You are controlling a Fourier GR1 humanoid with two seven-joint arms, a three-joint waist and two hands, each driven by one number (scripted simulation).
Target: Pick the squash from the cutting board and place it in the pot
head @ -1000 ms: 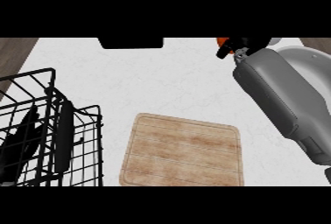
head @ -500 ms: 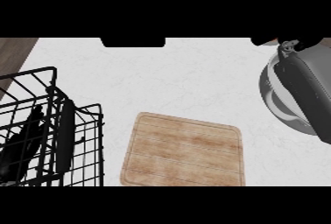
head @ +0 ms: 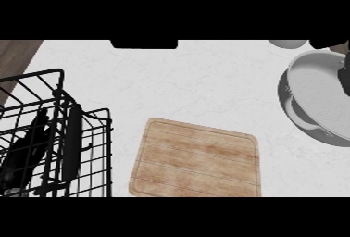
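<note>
Head view: the cutting board lies bare on the white counter, low and centre, with no squash on it. The pot sits at the right edge, well apart from the board, its pale inside partly cut off by the frame. No squash shows in the visible part of the pot or anywhere else, so where it lies cannot be told from here. A dark shape at the pot's far right rim may be part of the right hand, but it is too cropped to be sure, and whether its fingers are open or closed cannot be told. The left hand shows at the left, dark behind the rack's wires. A black wire rack stands at the left, and a dark object sits at the counter's far edge.

Judging by the bare board, the pick is done and the placing is in hand or just over — the next move calls for confirming the squash rests in the pot, then drawing the arm clear.
</note>
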